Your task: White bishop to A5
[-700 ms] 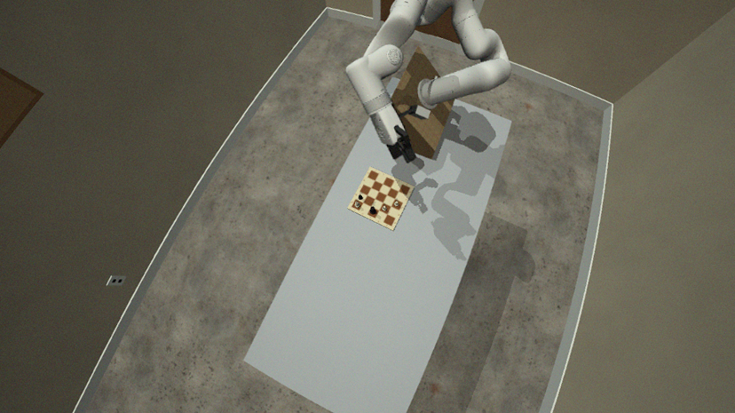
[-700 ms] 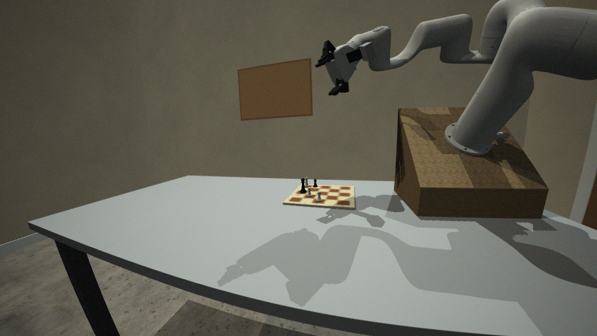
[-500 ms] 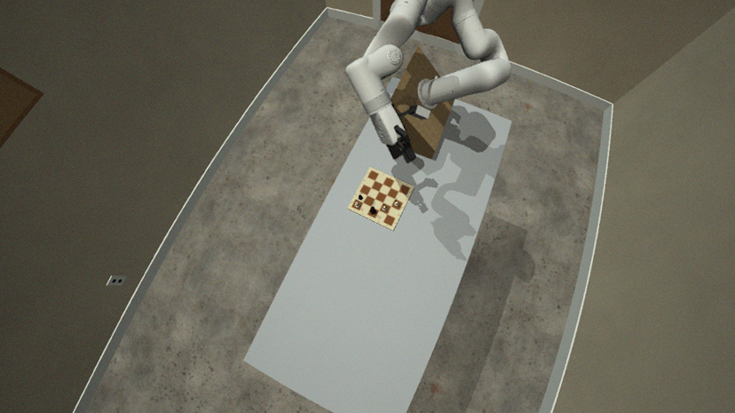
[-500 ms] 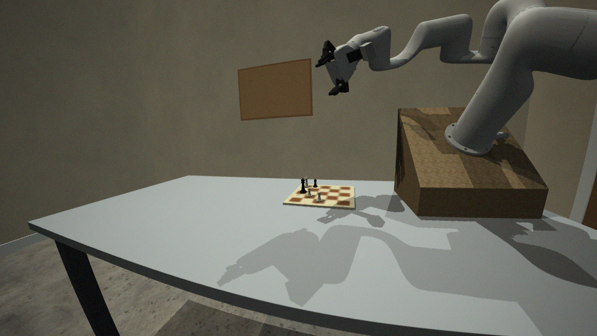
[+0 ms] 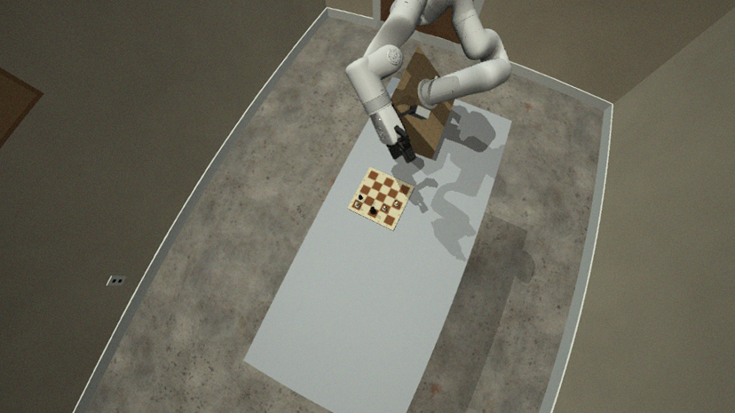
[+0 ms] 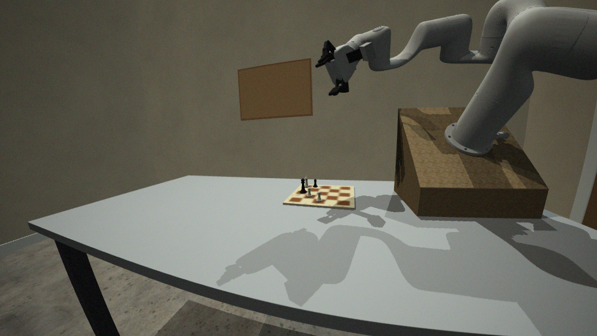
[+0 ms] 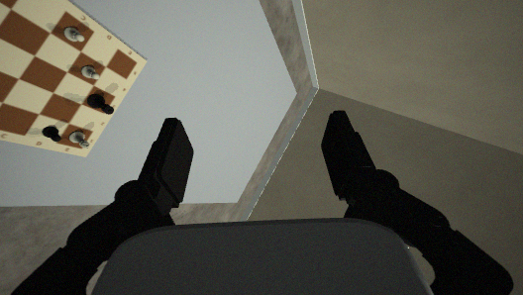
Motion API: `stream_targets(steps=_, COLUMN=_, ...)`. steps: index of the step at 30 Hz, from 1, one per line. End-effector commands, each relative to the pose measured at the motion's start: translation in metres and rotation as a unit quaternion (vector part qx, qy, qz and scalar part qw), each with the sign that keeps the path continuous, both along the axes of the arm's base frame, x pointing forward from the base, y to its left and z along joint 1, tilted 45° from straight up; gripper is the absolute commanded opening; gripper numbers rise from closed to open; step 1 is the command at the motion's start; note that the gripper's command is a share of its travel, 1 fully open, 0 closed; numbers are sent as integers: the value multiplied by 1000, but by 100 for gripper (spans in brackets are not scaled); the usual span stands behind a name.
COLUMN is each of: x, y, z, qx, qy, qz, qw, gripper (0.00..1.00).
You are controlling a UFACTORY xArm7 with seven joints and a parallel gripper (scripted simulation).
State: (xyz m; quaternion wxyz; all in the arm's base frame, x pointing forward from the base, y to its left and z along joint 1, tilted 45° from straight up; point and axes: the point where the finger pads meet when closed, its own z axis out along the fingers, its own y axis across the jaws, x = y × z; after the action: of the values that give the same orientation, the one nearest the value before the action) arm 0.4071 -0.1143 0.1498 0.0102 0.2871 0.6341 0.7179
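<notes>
Overhead, gripper [image 6: 334, 71] hung high, fingers spread wide, gripping nothing. Chessboard [image 6: 334, 196] lay well below on table [image 6: 188, 217]. White bishop somewhere among five small pieces on board's far end; exact piece unclear.

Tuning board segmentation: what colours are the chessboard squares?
Alternating brown and cream squares on the chessboard, with a cream border; clearest in the wrist view.

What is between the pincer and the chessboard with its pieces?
Nothing: in the exterior view the open pincer hangs high above the chessboard, with only air and the far wall between them.
</notes>
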Motion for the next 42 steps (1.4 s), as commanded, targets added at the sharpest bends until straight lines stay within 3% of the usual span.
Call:
stream_targets(steps=1, x=1, y=6, z=-3, qx=-11, qy=-1, qz=13, qw=1000, gripper=100)
stream_targets(steps=8, x=1, y=59, z=-38, qx=-90, qy=-11, qz=124, qw=988, gripper=100)
stream_targets(steps=11, x=-3, y=86, z=-57, qx=-134, qy=-20, qz=190, qw=972, gripper=100)
stream_targets(steps=13, x=-3, y=86, z=-57, qx=-134, qy=-20, qz=190, qw=972, gripper=100)
stream_targets(steps=15, x=-9, y=114, z=-80, qx=-178, qy=-32, qz=260, qw=948, gripper=100)
stream_targets(steps=17, x=-9, y=114, z=-80, qx=-184, qy=-34, qz=269, qw=945, gripper=100)
stream_targets(steps=18, x=-14, y=127, z=-92, qx=-206, qy=-41, qz=306, qw=929, gripper=100)
stream_targets(steps=20, x=-14, y=127, z=-92, qx=-211, qy=-42, qz=313, qw=925, gripper=100)
stream_targets(steps=21, x=-19, y=140, z=-105, qx=-237, qy=-51, qz=355, qw=903, gripper=100)
stream_targets(steps=23, x=-19, y=140, z=-105, qx=-238, qy=-52, qz=358, qw=901, gripper=100)
stream_targets(steps=24, x=-23, y=151, z=-117, qx=-264, qy=-62, qz=401, qw=875, gripper=100)
stream_targets(steps=26, x=-23, y=151, z=-117, qx=-265, qy=-63, qz=404, qw=873, gripper=100)
stream_targets(steps=27, x=-28, y=160, z=-128, qx=-289, qy=-73, qz=445, qw=844, gripper=100)
stream_targets(steps=30, x=-28, y=160, z=-128, qx=-292, qy=-74, qz=450, qw=841, gripper=100)
stream_targets(steps=31, x=-31, y=169, z=-139, qx=-318, qy=-87, qz=495, qw=804, gripper=100)
stream_targets(steps=32, x=-31, y=169, z=-139, qx=-318, qy=-87, qz=495, qw=804, gripper=100)
stream_targets(steps=33, x=-34, y=176, z=-148, qx=-335, qy=-97, qz=524, qw=777, gripper=100)
stream_targets(steps=35, x=-34, y=176, z=-148, qx=-343, qy=-100, qz=539, qw=762, gripper=100)
stream_targets(steps=37, x=-35, y=182, z=-156, qx=-365, qy=-113, qz=576, qw=722, gripper=100)
stream_targets(steps=38, x=-35, y=182, z=-156, qx=-367, qy=-114, qz=581, qw=718, gripper=100)
stream_targets(steps=40, x=-34, y=187, z=-162, qx=-388, qy=-126, qz=615, qw=675, gripper=100)
stream_targets(steps=41, x=-34, y=187, z=-162, qx=-390, qy=-127, qz=619, qw=670, gripper=100)
stream_targets(steps=42, x=-32, y=192, z=-167, qx=-403, qy=-136, qz=638, qw=642, gripper=100)
